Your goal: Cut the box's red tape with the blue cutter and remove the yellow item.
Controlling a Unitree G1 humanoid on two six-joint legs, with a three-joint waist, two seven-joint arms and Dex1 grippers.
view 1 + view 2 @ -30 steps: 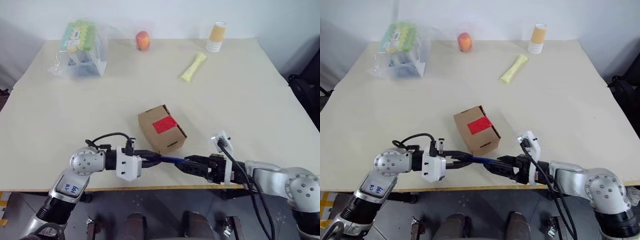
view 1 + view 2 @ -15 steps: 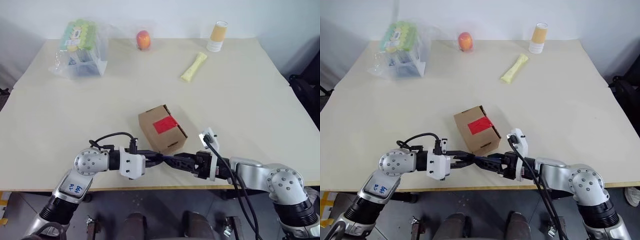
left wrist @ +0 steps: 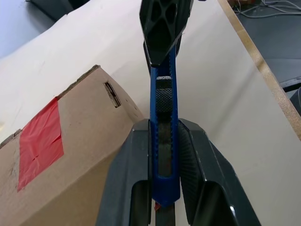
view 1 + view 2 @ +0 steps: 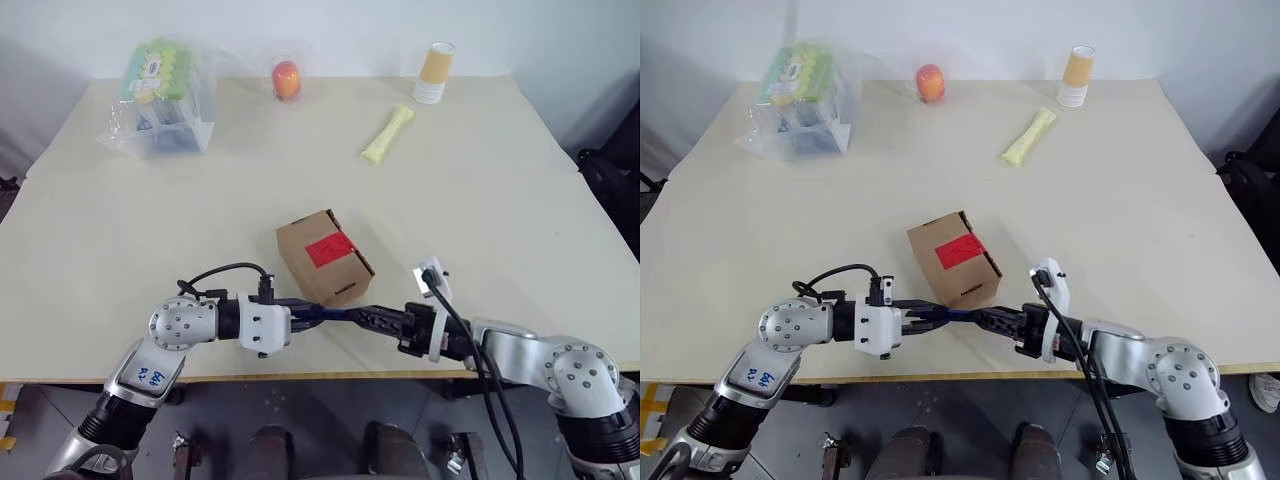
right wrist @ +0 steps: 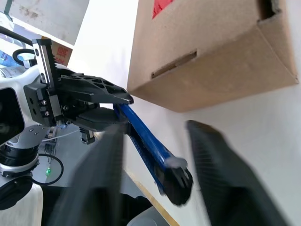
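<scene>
Red tape [image 4: 329, 250] lies unbroken across the closed flaps of the box [image 4: 322, 257], which sits on the worktop [image 4: 480, 190] near its front edge, so no cut has been made, and the yellow item has yet to come out. What is under way, as I judge it, is a handover or readying of the tool: the blue cutter [image 4: 335, 314] is held level just in front of the box, between the two hands. The left hand [image 4: 300, 315] is pinching the cutter's body between its fingers. The right hand [image 4: 375, 318] meets the cutter's far end. The cutting, the opening of the flaps and the removal are all left.

The left wrist view shows what the head views cannot: the cutter's ridged black slider [image 3: 163, 94] facing up, the blue handle clamped between both black pads, and the right hand's fingers still closing around the tip. The right wrist view shows the box's underside edge and a slot in its side, but its own fingers are smeared, so there I cannot tell how wide they stand
</scene>
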